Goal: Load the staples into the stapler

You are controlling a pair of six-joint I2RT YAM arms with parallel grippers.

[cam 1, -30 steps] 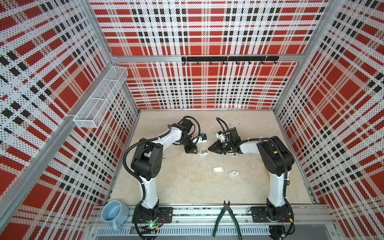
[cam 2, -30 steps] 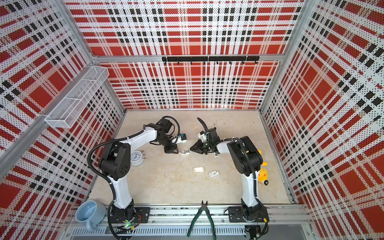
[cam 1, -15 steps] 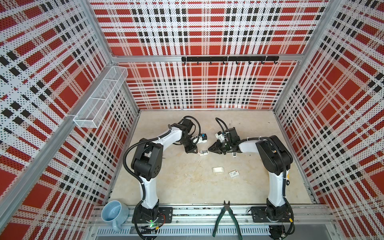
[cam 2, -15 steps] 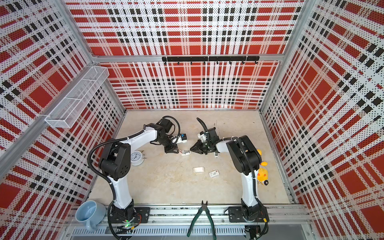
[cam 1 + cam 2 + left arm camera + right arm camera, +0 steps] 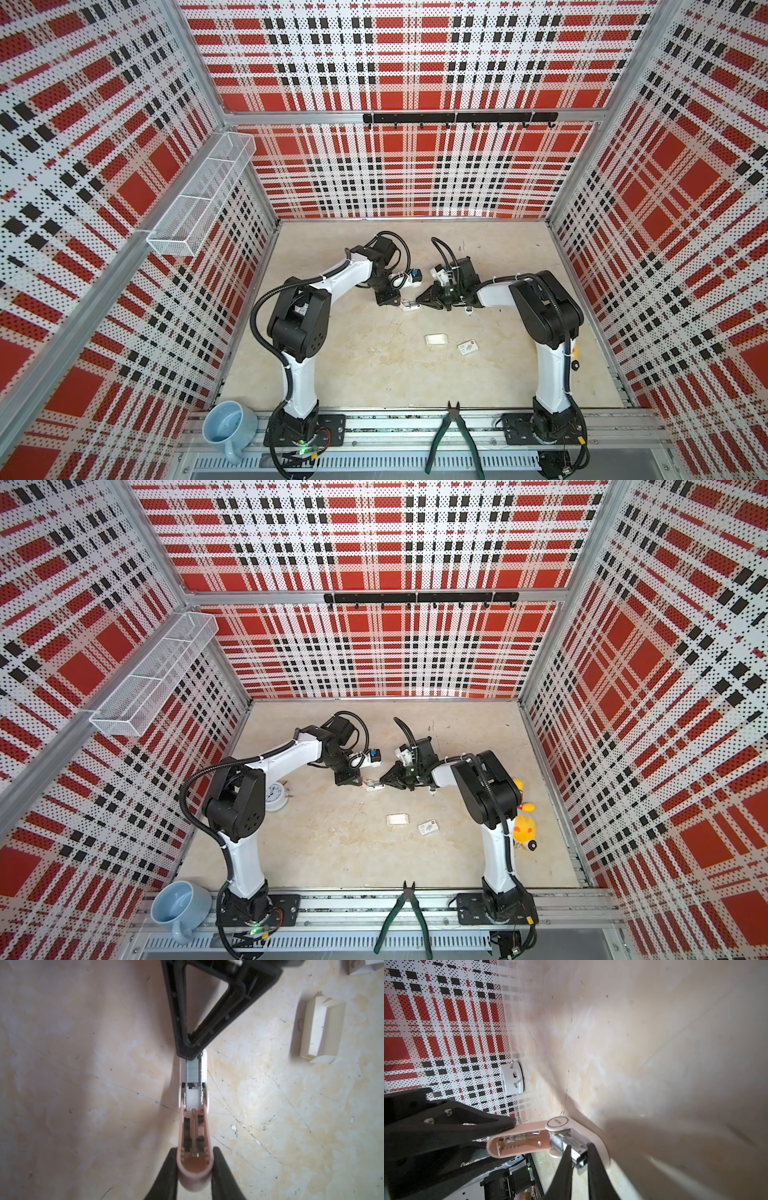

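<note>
While the left tool (image 5: 195, 1159) clamps narrow on the pink lid end of the stapler (image 5: 194, 1180), the stapler lies hinged open on the desk (image 5: 374, 382), mid-width and toward the back.

Staples (image 5: 193, 1071): a grey strip seated in the stapler's magazine channel.

Right tool (image 5: 579, 1146): narrow, with a finger on either side of the strip's far end.

Desk surface: beige and mottled, with fine dark scratches and specks. Nearer the front lie an open cardboard tray (image 5: 436, 339) and, just beside it, a white sleeve (image 5: 468, 347) with a red mark.

Room:
- Perforated plaid walls (image 5: 415, 178) in red, black and white close three sides.
- A wire basket (image 5: 199, 199) hangs on the left wall.
- A black hook rail (image 5: 457, 118) runs along the back wall.
- On the front rail (image 5: 395, 428) are green-handled pliers (image 5: 453, 440) and a blue mug (image 5: 226, 428).
- A white dial clock (image 5: 275, 796) sits by the left arm.
- A yellow duck (image 5: 524, 829) sits by the right arm.
</note>
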